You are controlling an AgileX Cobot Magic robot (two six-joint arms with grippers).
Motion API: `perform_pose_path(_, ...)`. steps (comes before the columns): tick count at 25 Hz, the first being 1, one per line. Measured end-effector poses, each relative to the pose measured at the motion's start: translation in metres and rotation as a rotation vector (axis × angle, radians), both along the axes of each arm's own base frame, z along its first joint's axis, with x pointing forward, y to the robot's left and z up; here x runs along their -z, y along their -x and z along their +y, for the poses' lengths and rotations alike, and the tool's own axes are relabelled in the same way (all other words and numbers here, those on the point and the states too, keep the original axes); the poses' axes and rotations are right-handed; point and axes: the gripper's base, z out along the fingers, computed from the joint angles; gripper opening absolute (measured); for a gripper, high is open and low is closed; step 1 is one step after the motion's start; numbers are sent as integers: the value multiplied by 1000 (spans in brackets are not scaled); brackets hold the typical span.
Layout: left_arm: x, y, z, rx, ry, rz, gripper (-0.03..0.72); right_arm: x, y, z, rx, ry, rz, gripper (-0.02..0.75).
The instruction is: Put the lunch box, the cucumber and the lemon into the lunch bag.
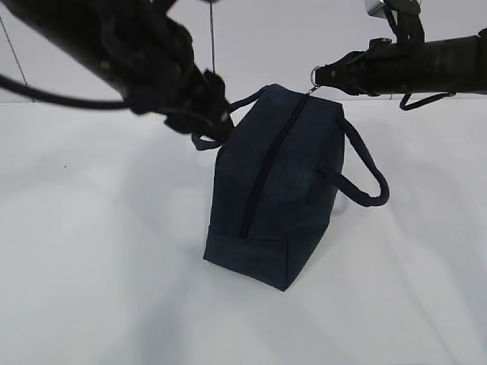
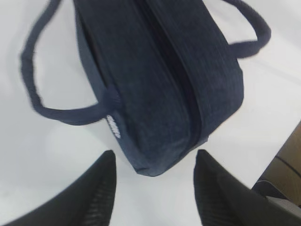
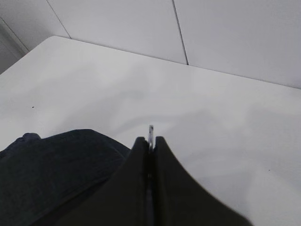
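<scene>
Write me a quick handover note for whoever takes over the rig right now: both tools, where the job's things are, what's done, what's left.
Left tool: open, empty, hovering just off the near end of the lunch bag.
Right tool: shut on the metal ring pull at the bag's far end.
Lunch bag: on the white table, zipper looks closed along the top.
Lunch box, cucumber, lemon: not in any view; cannot tell whether they are inside.
Left: confirm the contents and the zipper's state before moving on.

One lunch bag [image 1: 293,190] near the tabletop [image 1: 91,266] centre w/ two loop handles [image 1: 364,171] (both navy), one zipper [image 1: 266,163], one ring pull [image 1: 315,76]; two grippers [image 2: 153,188].
</scene>
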Motion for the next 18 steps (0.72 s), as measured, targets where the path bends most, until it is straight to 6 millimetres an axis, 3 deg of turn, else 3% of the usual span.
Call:
perform_pose_path(5,-46,-25,0,-59,18,6,386,0,1,1,-7,-9,3,1)
perform_pose_path(9,-54,-46,-12,-63,-27,62,386,-1,1,1,-14,-17,5,1)
perform_pose_path(18,-14,-96,-54,-51,-49,151,386,-1,2,3,-25,-45,23,1)
